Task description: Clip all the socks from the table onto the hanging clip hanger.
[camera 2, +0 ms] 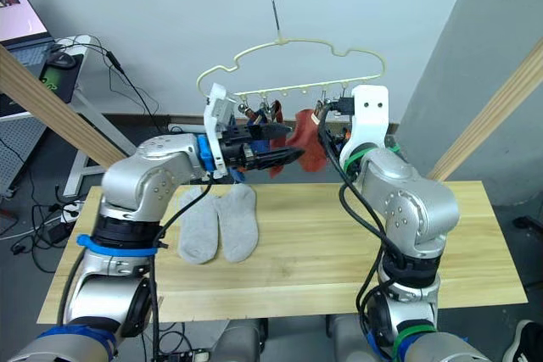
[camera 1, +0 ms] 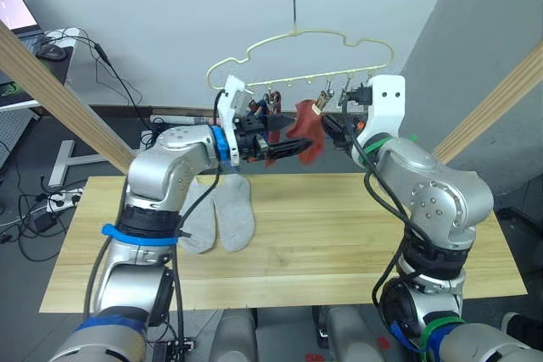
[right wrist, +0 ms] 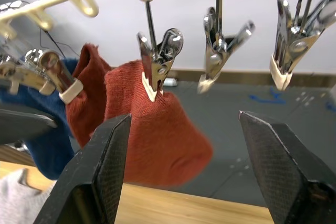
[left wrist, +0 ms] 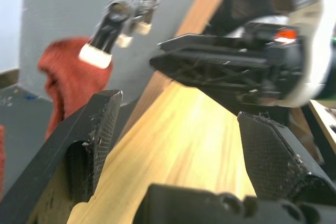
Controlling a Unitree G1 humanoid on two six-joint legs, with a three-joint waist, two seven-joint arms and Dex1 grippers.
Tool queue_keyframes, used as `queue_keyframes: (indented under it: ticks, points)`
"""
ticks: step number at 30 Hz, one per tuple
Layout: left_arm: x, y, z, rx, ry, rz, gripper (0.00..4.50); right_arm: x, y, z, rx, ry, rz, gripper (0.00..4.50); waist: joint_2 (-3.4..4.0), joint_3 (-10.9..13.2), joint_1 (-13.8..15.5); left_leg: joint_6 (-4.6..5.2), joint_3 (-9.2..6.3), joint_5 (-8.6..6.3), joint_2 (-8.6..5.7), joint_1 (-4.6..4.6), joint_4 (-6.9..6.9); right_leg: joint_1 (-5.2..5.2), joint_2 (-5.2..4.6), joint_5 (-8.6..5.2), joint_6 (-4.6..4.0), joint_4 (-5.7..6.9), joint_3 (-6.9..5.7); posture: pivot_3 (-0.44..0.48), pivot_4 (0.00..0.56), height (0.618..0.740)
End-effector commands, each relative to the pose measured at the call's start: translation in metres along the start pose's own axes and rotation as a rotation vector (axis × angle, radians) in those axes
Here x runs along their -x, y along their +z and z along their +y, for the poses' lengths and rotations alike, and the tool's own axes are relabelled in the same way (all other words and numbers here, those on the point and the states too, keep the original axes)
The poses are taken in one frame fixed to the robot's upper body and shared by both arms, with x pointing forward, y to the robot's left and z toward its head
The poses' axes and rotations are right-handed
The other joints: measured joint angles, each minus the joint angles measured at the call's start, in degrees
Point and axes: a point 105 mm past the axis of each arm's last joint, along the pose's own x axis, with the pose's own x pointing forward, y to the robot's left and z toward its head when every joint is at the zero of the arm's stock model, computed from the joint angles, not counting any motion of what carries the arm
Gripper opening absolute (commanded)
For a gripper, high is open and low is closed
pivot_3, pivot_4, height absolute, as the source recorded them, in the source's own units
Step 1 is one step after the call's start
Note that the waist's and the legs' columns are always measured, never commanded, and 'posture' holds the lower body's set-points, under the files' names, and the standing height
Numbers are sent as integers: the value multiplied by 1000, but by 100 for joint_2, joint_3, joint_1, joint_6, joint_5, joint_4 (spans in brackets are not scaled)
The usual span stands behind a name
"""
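Observation:
The pale yellow clip hanger (camera 1: 299, 38) hangs from a wooden beam over the table's (camera 1: 356, 235) far edge. A rust red sock (right wrist: 157, 124) hangs from one metal clip (right wrist: 156, 59), with a second red sock (right wrist: 86, 95) and a blue sock (right wrist: 47, 140) behind it. Two light grey socks (camera 1: 221, 214) lie side by side on the table's left part. My left gripper (camera 1: 291, 145) is open and empty, raised just left of the hanging red sock. On that sock's other side, my right gripper (camera 1: 333, 127) is also open and holds nothing. Two empty clips (right wrist: 220, 45) hang beside the red sock.
Slanted wooden poles rise at the left (camera 1: 59, 91) and right (camera 1: 492, 108), joined by a beam across the top. A desk with a monitor (camera 1: 17, 6) stands back left, and cables lie on the floor left of the table.

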Motion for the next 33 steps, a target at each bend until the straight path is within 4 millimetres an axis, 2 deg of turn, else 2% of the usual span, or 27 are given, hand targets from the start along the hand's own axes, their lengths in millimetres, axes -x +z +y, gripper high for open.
queue_keyframes:
  ticks: [1,7,15,16,17,19,33]
  points:
    - [7,19,-7,-68,-63,-30,4005,8,15,5,35,-18,-115,3397,0,0,0,0,-1,0,0,0,0,0,0,0,0,0,0,26,228,740]
    - [17,37,-4,-127,-88,-61,4005,6,16,8,31,-45,-162,3397,0,0,3,0,-1,0,0,-1,1,0,0,0,0,-1,-1,31,220,740]
    - [25,60,2,-93,-82,-118,4005,2,19,11,1,-52,-189,3397,-1,0,5,-1,-2,0,0,-1,1,0,0,0,0,0,-3,39,213,740]
    - [25,62,2,-89,-81,-122,4045,2,19,10,-3,-54,-189,3041,0,0,5,-1,-2,0,0,-1,1,0,0,0,0,0,-2,39,213,740]
    - [25,63,2,-87,-82,-121,4045,2,19,10,-7,-55,-188,2930,0,0,6,-1,-2,0,0,-1,1,0,0,0,0,0,-3,41,213,740]
    - [26,63,2,-88,-81,-118,4045,1,18,10,-12,-54,-185,2272,0,0,6,-1,-2,0,0,-1,1,0,0,0,0,0,-3,41,213,740]
    - [27,62,6,-125,-41,-110,4045,-8,16,-2,-32,-91,-179,2272,-1,-1,12,-4,-2,3,1,-1,1,-1,0,0,0,3,-3,60,204,740]
